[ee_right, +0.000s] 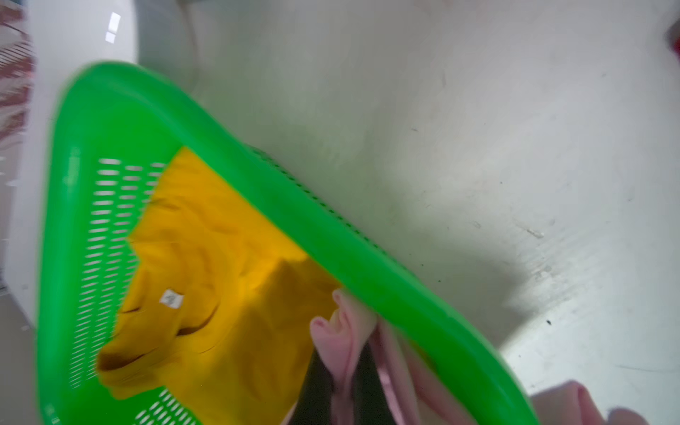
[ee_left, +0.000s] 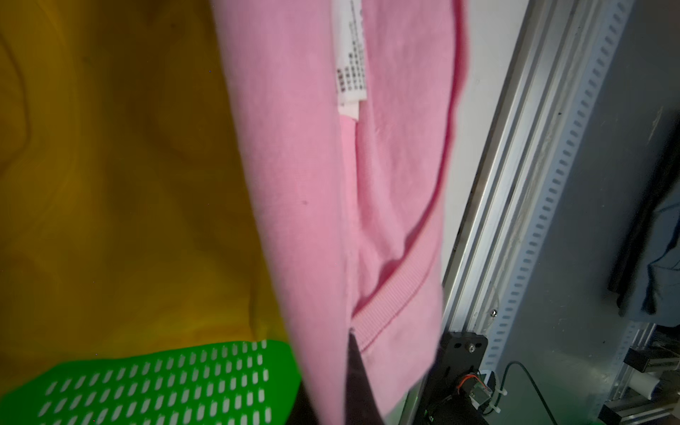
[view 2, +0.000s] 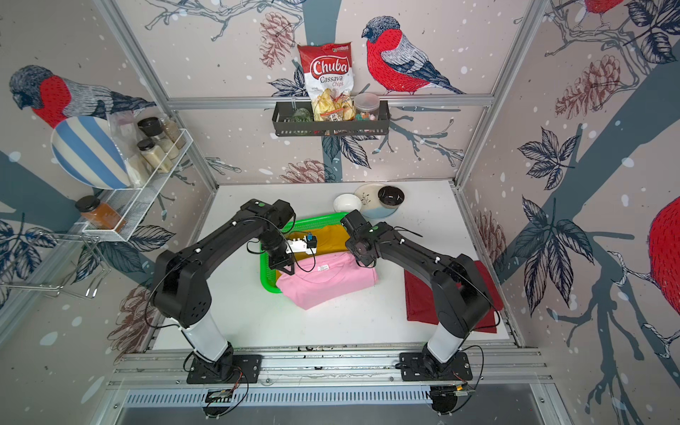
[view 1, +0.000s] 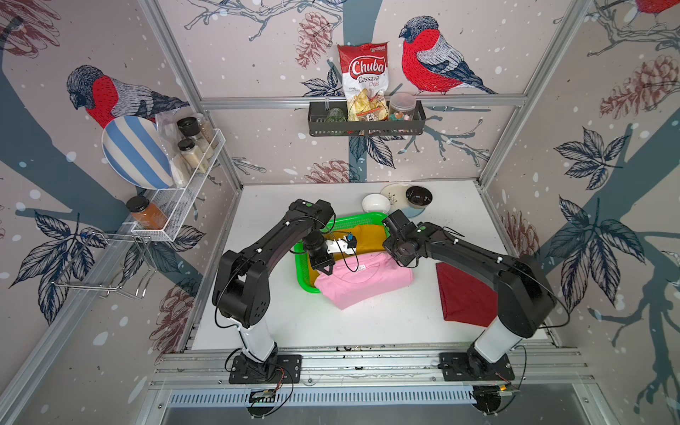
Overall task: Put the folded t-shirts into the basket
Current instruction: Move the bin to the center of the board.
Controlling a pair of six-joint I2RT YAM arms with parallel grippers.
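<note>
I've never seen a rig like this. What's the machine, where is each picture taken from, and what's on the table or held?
Two black robot arms stand at the table's front edge. Two pictures look down from overhead; the other two come from wrist cameras. On the white table sits a green basket with a yellow t-shirt inside. The left fingers and the right fingers are both shut on the pink t-shirt, which drapes over the basket's near rim onto the table. A dark red t-shirt lies beneath the right arm. A white bowl and a black bowl stand at the back.
</note>
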